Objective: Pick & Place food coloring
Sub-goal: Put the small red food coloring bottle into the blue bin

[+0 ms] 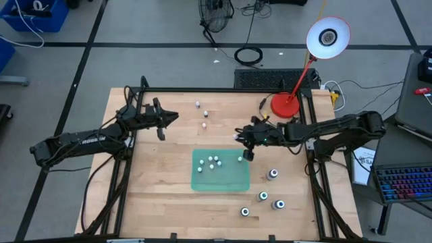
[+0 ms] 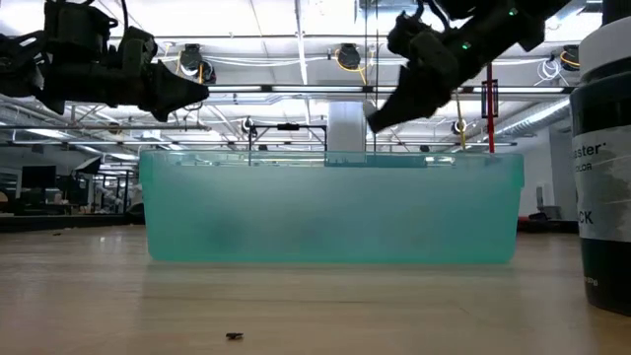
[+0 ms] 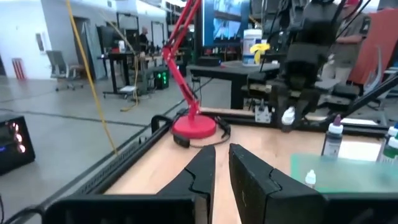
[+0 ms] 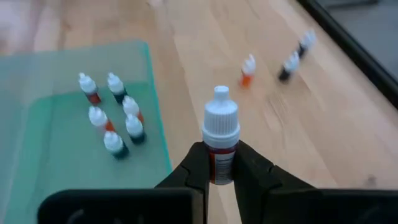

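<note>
My right gripper (image 4: pixel 219 177) is shut on a small food coloring bottle (image 4: pixel 220 134) with a white cap and a red label. It hangs above the table just past the far right corner of the green tray (image 1: pixel 233 181). Several small bottles (image 4: pixel 115 115) stand upright in the tray. Three more (image 1: pixel 204 115) stand on the wood beyond the tray. My left gripper (image 3: pixel 222 168) is slightly open and empty and points level over the table's far left part (image 1: pixel 169 119). My right gripper pinches the bottle's labelled body (image 4: pixel 219 163), just below the white cap, between its two fingers. The cap end (image 4: pixel 221 112) sticks out past the fingertips. The fingers slant down from the table's right side. The bottle is lifted clear of the table.
Several bigger bottles with grey bodies (image 1: pixel 272 175) stand on the wood right of the tray and nearer the front edge; one (image 2: pixel 603 168) looms at the right of the low view. A red desk lamp (image 1: pixel 286 105) stands at the far right corner. Black frame rails (image 1: pixel 314 169) run along the table's sides.
</note>
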Robot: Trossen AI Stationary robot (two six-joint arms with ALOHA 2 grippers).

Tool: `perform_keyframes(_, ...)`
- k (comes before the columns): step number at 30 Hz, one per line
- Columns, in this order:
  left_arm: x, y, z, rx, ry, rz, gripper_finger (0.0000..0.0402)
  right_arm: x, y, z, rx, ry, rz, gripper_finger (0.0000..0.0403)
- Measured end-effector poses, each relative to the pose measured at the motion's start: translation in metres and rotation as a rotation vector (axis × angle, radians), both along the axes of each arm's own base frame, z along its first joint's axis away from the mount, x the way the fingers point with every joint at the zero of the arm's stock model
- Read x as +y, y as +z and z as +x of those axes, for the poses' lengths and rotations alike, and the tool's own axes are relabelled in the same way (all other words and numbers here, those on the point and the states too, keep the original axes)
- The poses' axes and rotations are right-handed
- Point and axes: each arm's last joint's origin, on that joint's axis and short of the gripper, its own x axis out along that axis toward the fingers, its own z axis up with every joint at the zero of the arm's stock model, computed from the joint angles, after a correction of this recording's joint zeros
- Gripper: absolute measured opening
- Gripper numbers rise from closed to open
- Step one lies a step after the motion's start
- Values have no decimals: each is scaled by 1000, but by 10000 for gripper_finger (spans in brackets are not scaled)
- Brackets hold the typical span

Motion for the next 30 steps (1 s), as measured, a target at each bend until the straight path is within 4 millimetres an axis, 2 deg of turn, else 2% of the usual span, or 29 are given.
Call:
perform_keyframes(5, 1, -1, 1, 2, 22, -6, 51, 2, -1, 15, -97, 92, -36, 34)
perform_keyframes(10, -6, 0, 13, -27, -89, 3, 51, 3, -5, 25, -140, 150, -63, 34)
perform_keyframes(14, -8, 6, 30, -94, 65, -1, 51, 3, -10, 29, -141, 157, -75, 34)
perform_keyframes(19, -17, 9, 71, 3, -66, 3, 53, 3, -13, 31, -134, 164, -87, 34)
perform_keyframes(21, -20, 13, 96, 117, -147, -45, 62, 3, -13, 31, -136, 164, -87, 34)
perform_keyframes(24, -24, 16, 130, 432, -227, -93, 99, 3, -13, 31, -137, 164, -86, 34)
perform_keyframes(27, -28, 30, 160, 682, -230, -33, 148, 3, -13, 31, -137, 161, -81, 34)
perform_keyframes(30, -34, 44, 181, 815, -317, 65, 191, 3, -15, 31, -123, 150, -61, 34)
